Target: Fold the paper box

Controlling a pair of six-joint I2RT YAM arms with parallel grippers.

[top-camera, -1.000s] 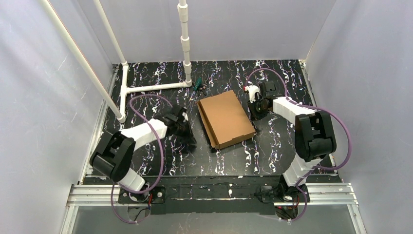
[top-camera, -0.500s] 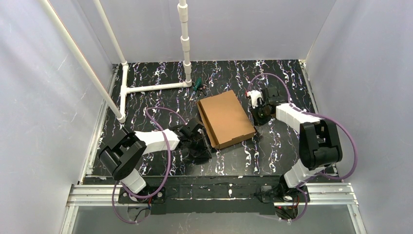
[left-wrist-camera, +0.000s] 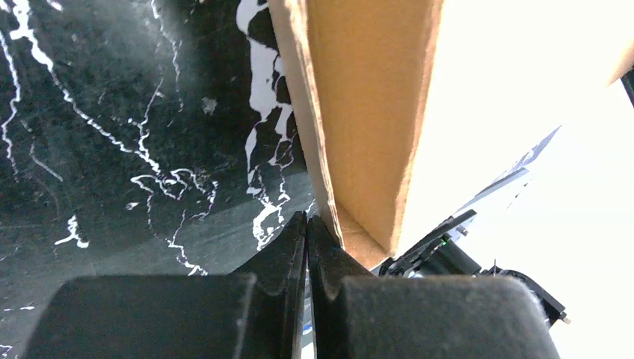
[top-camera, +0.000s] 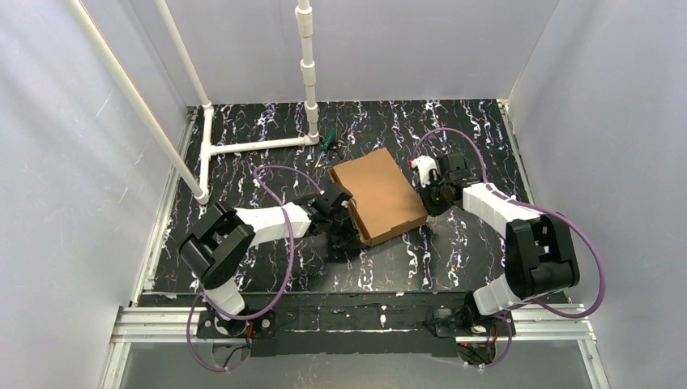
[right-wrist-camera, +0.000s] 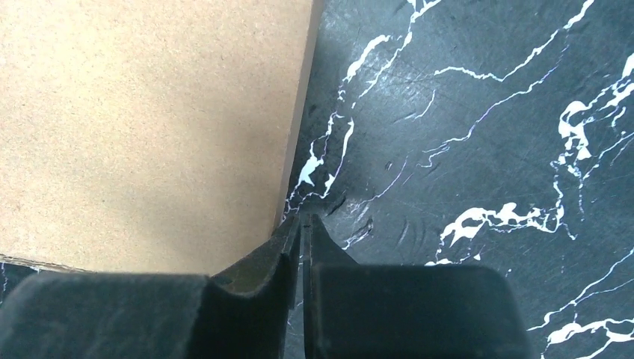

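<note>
- Since a second ago, my left arm has moved a short way to the right, to the near-left corner of the paper box (top-camera: 379,194). My right arm has drawn back a little toward its base, and the box has turned only slightly.
- The left claw (top-camera: 352,219) is fully closed and holds nothing. In the left wrist view its tip (left-wrist-camera: 307,218) sits right at the corrugated bottom edge of the box's side wall (left-wrist-camera: 366,112). I cannot tell whether it is touching or just beside it.
- The right claw (top-camera: 432,194) is all but closed, with only a thin slit between the fingers and nothing gripped. Its tip (right-wrist-camera: 301,219) rests at the box's right-hand edge (right-wrist-camera: 149,127), low on the counter.
- The box lies flat in the middle of the counter, between the two claws.
- Its long axis runs far to near, with the near end skewed toward my right arm.
- The brown top panel covers the box, so I cannot see inside.
- A small green item (top-camera: 327,143) lies beyond the box's far-left corner, near the white pipe frame (top-camera: 251,146).
</note>
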